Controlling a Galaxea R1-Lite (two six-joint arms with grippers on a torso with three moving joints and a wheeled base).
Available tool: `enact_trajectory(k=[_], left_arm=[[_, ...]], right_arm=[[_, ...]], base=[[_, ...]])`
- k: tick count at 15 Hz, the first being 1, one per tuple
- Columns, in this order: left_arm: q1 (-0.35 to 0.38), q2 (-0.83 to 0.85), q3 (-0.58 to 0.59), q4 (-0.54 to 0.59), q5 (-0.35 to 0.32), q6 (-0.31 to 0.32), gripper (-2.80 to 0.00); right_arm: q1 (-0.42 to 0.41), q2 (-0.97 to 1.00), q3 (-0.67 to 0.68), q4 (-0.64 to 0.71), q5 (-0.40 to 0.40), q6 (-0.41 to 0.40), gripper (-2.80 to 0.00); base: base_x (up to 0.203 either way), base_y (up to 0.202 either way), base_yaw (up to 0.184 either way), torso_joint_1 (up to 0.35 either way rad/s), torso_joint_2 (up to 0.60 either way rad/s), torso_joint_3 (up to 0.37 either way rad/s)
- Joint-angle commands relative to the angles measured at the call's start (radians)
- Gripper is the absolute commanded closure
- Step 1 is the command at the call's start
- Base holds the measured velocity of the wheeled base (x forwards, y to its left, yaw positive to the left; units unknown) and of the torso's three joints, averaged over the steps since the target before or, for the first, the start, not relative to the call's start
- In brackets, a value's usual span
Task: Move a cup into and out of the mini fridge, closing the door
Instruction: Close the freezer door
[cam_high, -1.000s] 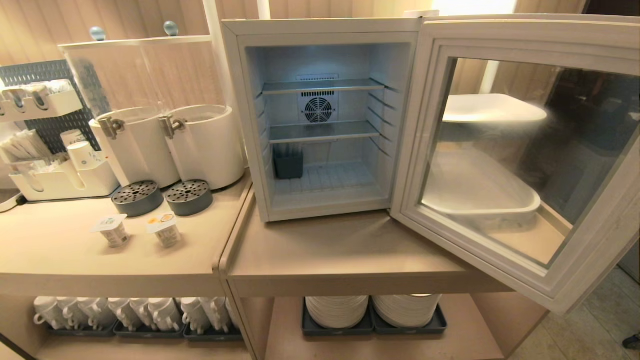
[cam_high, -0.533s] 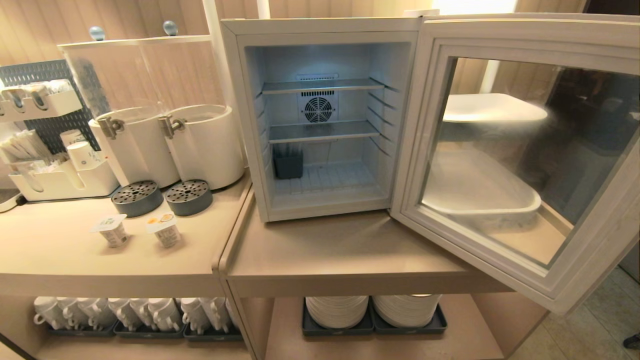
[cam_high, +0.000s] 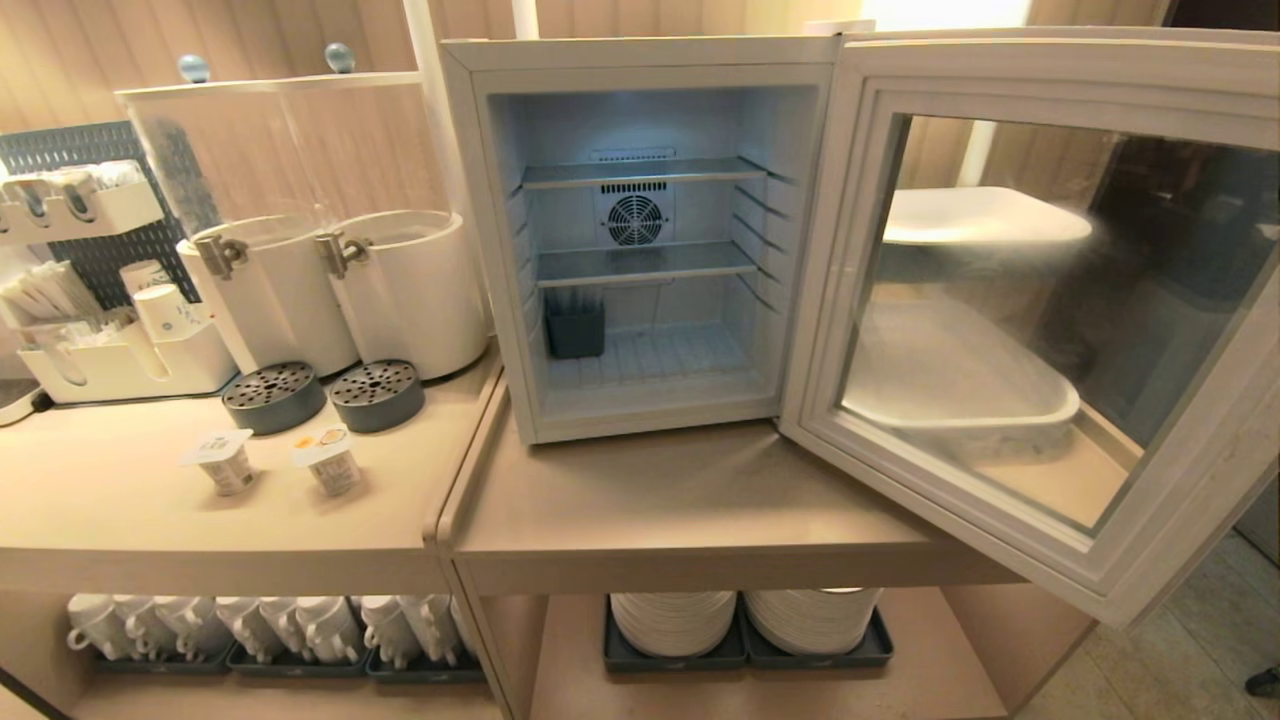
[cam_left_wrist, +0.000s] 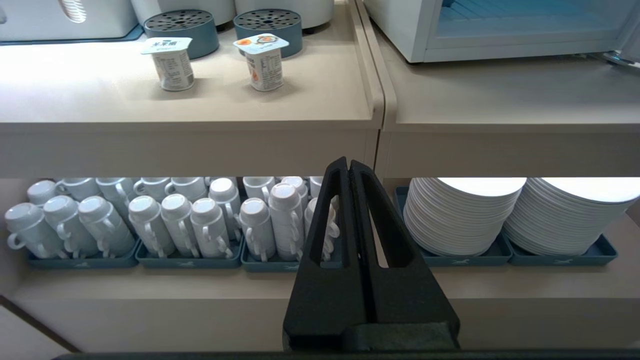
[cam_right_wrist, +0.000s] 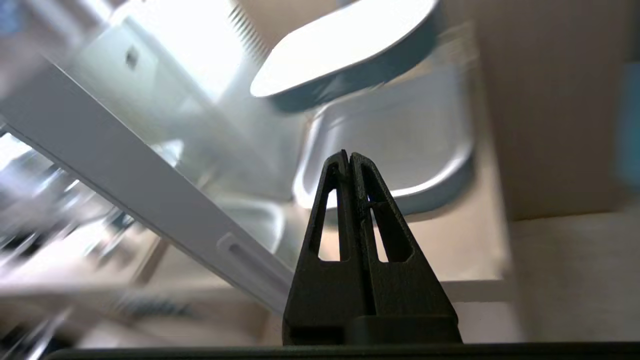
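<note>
While its door (cam_high: 1050, 300) stands swung wide at frame right, the mini fridge (cam_high: 640, 240) sits centre frame on the counter (cam_high: 700, 500). Two sealed cups (cam_high: 225, 462) at lower left. Left gripper (cam_left_wrist: 349, 165) and right gripper (cam_right_wrist: 347, 156): fingers clenched together, empty.

The mini fridge (cam_high: 640, 240) is showing smooth white plastic walls and flat, glassy shelves. The door (cam_high: 1040, 320) is carrying a glossy, reflecting glass pane. The counter (cam_high: 700, 500) is looking matt beige, and the plates (cam_left_wrist: 462, 215) are gleaming like glazed ceramic.
</note>
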Motion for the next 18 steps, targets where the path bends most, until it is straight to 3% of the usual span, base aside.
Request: enact_trajectory(k=[1, 4, 5, 10, 13, 18], left_arm=[[0.001, 0.000, 0.002, 0.000, 0.000, 0.000, 0.00], [0.001, 0.000, 0.002, 0.000, 0.000, 0.000, 0.00], [0.001, 0.000, 0.002, 0.000, 0.000, 0.000, 0.00], [0.001, 0.000, 0.002, 0.000, 0.000, 0.000, 0.00], [0.001, 0.000, 0.002, 0.000, 0.000, 0.000, 0.00], [0.001, 0.000, 0.002, 0.000, 0.000, 0.000, 0.00]], right_arm=[[0.170, 0.055, 0.142, -0.129, 0.016, -0.011, 0.00], [0.411, 0.059, 0.287, -0.313, 0.016, -0.008, 0.00], [0.456, 0.060, 0.314, -0.337, 0.016, -0.008, 0.00], [0.564, 0.009, 0.391, -0.348, 0.004, -0.006, 0.00], [0.674, -0.070, 0.456, -0.347, -0.094, -0.007, 0.00], [0.944, -0.212, 0.550, -0.327, -0.358, -0.012, 0.00]], base=[[0.000, 0.000, 0.000, 0.000, 0.00, 0.000], [0.000, 0.000, 0.000, 0.000, 0.00, 0.000], [0.000, 0.000, 0.000, 0.000, 0.00, 0.000], [0.000, 0.000, 0.000, 0.000, 0.00, 0.000], [0.000, 0.000, 0.000, 0.000, 0.00, 0.000], [0.000, 0.000, 0.000, 0.000, 0.00, 0.000]])
